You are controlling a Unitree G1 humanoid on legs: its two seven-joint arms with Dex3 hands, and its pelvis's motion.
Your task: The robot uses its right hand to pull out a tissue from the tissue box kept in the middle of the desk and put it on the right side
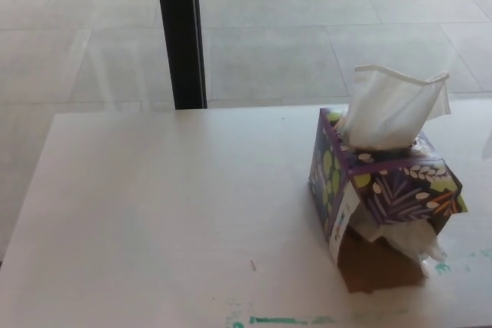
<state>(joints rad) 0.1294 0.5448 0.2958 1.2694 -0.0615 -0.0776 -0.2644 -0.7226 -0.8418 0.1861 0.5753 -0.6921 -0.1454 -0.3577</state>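
Observation:
A purple tissue box (384, 190) with a green and white leaf print stands on the white desk (169, 213), to the right of the desk's middle. A white tissue (392, 109) sticks upright out of its top slot. The box's near side is torn open, and crumpled white tissue or plastic (407, 237) spills from the gap. Neither of my hands shows in the head view. The tissue that was pulled away is out of sight, except perhaps a faint pale sliver at the right edge.
A black vertical post (179, 32) stands behind the desk's far edge, with a tiled floor beyond it. Green marker smears (277, 319) mark the desk's near edge. A brown cardboard flap (377, 266) lies at the box's base.

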